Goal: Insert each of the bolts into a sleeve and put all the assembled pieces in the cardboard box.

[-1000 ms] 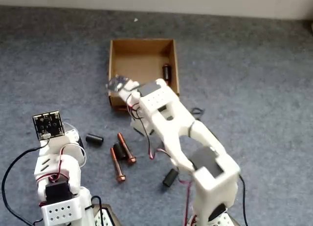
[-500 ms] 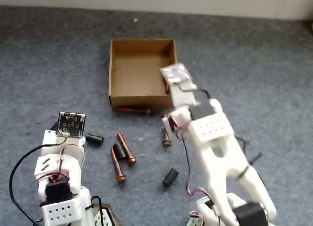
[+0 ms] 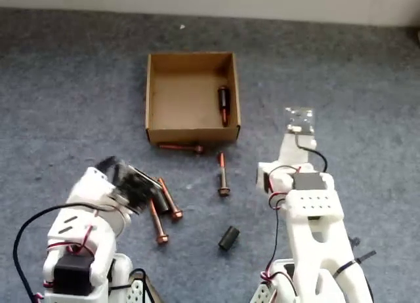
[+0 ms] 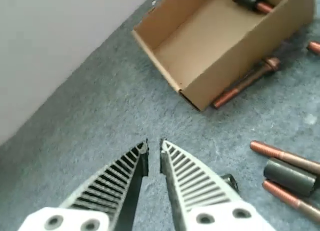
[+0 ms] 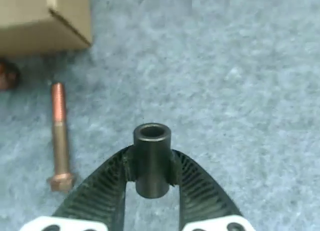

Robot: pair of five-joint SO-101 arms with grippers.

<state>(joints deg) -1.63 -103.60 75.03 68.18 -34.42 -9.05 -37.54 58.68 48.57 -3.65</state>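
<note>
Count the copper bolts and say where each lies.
5 bolts. One, sleeved, in the cardboard box; one along the box's front wall; one loose before its right corner; two side by side by the left arm, which may hide more.

A grey, carpet-like cover lies over the table (image 3: 79, 86), a pale wall (image 3: 262, 0) runs along its far edge, and a small white speck (image 3: 182, 26) sits near that wall.
</note>
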